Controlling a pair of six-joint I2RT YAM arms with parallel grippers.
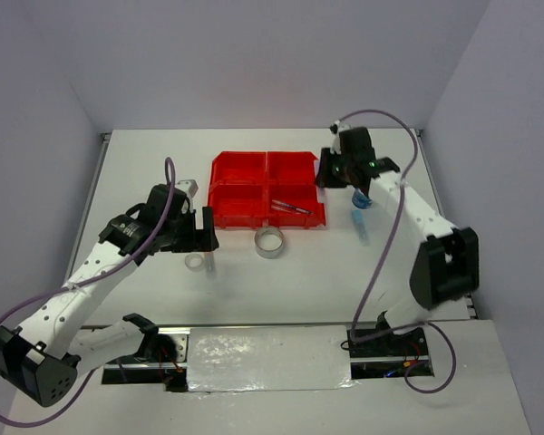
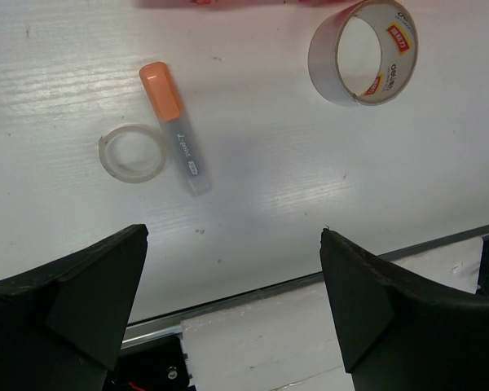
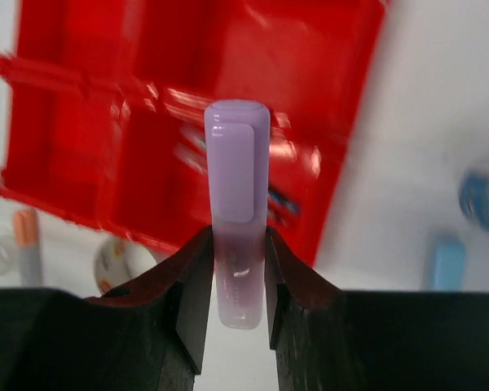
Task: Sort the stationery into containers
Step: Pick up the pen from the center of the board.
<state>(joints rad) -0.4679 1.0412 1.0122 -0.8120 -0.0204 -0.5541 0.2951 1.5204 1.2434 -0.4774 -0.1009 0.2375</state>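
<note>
My right gripper is shut on a pale purple marker, which stands up between the pads above the red tray. In the top view this gripper hangs at the red tray's right edge. Thin pens lie in its near right compartment. My left gripper is open and holds nothing. It hovers over the table, near an orange-capped marker, a clear tape ring and a silvery tape ring.
A blue-patterned roll and a pale blue flat stick lie right of the tray, under the right arm. The silvery tape ring sits just in front of the tray. A metal rail runs along the table's near edge.
</note>
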